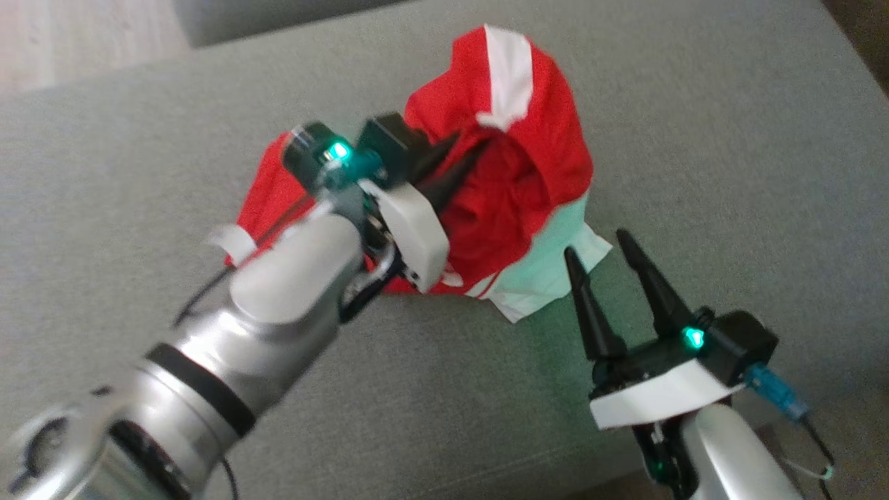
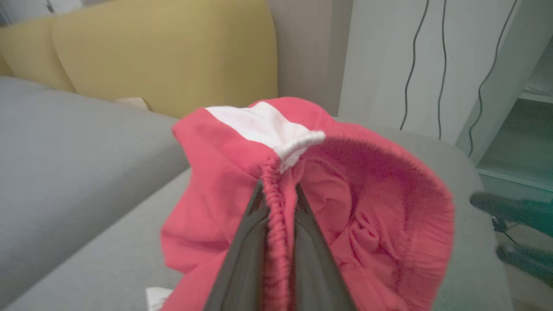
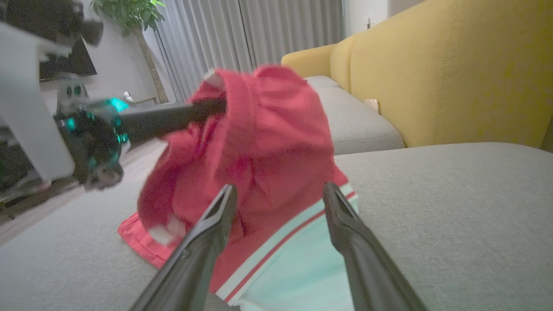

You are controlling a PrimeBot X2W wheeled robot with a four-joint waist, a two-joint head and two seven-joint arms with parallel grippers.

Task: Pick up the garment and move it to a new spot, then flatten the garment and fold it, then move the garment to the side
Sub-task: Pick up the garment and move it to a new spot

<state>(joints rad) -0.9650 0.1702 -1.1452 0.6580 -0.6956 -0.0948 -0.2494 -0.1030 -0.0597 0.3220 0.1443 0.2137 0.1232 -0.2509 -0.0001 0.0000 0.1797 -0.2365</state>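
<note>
The garment (image 1: 528, 167) is red shorts with white stripes and a pale mint panel, bunched on the grey couch cushion (image 1: 139, 139). My left gripper (image 1: 472, 156) is shut on its elastic waistband and holds that part lifted above the cushion. In the left wrist view the red waistband (image 2: 276, 207) runs between the two dark fingers, with the garment (image 2: 367, 207) hanging open beyond. My right gripper (image 1: 604, 243) stands open just right of the mint hem, touching nothing. In the right wrist view its gripper (image 3: 281, 194) frames the garment (image 3: 268, 142), low over the cushion.
Yellow couch backrests (image 3: 453, 73) rise behind the grey cushions. A white wall with hanging cables (image 2: 414, 65) and a shelf (image 2: 518, 142) stand past the cushion's end. Curtains and a plant (image 3: 129, 13) are across the room. The cushion's front edge (image 1: 486, 472) is near me.
</note>
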